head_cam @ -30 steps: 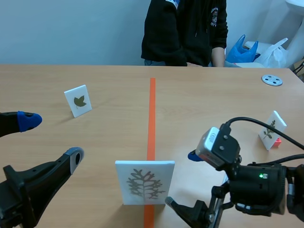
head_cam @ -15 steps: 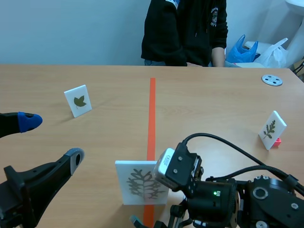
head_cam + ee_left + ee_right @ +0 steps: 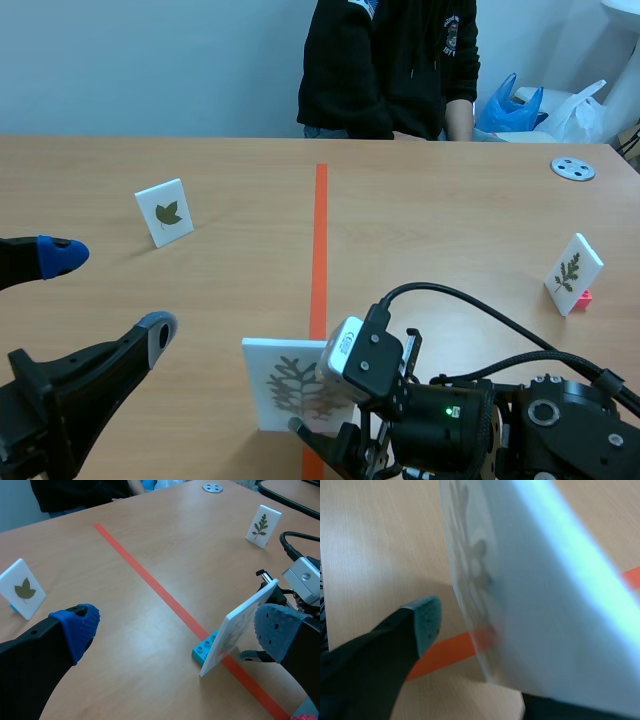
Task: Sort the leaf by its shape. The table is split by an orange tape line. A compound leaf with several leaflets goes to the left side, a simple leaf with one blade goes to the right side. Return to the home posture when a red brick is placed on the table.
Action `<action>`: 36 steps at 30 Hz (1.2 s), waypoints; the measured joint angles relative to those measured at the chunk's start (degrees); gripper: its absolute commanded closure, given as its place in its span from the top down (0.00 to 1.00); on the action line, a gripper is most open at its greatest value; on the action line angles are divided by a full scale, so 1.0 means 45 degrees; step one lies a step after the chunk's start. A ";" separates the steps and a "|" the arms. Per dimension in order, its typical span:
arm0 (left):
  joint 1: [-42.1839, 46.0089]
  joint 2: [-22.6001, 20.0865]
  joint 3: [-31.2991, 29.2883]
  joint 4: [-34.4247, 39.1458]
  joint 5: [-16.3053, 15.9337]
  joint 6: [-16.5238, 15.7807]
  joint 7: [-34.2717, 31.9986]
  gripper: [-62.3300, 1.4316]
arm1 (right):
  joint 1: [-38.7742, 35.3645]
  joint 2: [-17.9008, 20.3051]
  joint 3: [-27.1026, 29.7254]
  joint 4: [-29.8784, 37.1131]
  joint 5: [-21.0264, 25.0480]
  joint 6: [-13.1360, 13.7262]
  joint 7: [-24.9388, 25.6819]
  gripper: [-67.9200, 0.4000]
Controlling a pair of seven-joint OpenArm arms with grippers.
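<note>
A white card (image 3: 285, 385) printed with a compound leaf stands upright on the orange tape line (image 3: 320, 240), held in a small teal brick (image 3: 205, 647). My right gripper (image 3: 330, 420) straddles this card (image 3: 545, 605). One pad (image 3: 427, 622) sits a small gap off the printed face, and the other finger is hidden behind the card, so the gripper is open. In the left wrist view the card (image 3: 240, 630) leans ahead of my left gripper (image 3: 175, 630), which is wide open and holds nothing. That left gripper (image 3: 105, 295) hovers low over the table's left side.
A card with a simple lobed leaf (image 3: 165, 212) stands at the far left. A card with a small compound leaf (image 3: 573, 272) stands at the right on a red base. A grey disc (image 3: 573, 168) lies at the far right. A person (image 3: 390, 60) sits across the table.
My right arm swung left from the table's right side to the card on the line, and its fingers came in around the card. The left arm and the other cards stayed put.
</note>
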 measured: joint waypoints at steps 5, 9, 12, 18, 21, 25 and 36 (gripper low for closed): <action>0.0000 0.0000 0.0000 0.0000 0.0000 0.0000 0.0000 1.00 | 0.0000 0.0000 0.0000 0.0000 0.0000 0.0000 0.0000 0.10; 0.0000 0.0000 0.0000 0.0000 0.0000 0.0000 0.0000 1.00 | 0.0000 0.0000 0.0000 0.0000 0.0000 0.0000 0.0005 0.03; 0.0000 0.0000 0.0000 0.0000 0.0000 0.0000 0.0000 1.00 | 0.0000 0.0000 0.0000 0.0000 0.0000 0.0000 0.0282 0.03; 0.0000 0.0000 0.0000 0.0000 0.0000 0.0000 0.0000 1.00 | -0.0039 0.0000 0.0782 0.0287 0.0000 0.0015 0.0379 0.03; 0.0000 0.0000 0.0000 0.0000 0.0000 0.0000 0.0000 1.00 | -0.0034 0.0000 0.1749 0.0695 0.0136 0.0010 0.0379 0.03; 0.0000 0.0000 0.0000 0.0000 0.0000 0.0000 0.0000 1.00 | -0.0029 0.0000 0.3060 0.0928 0.1321 0.0010 -0.0078 0.03; 0.0000 0.0000 0.0000 0.0000 0.0000 0.0000 0.0000 1.00 | -0.0029 -0.0146 0.6834 0.0967 0.4609 -0.0180 -0.2467 0.03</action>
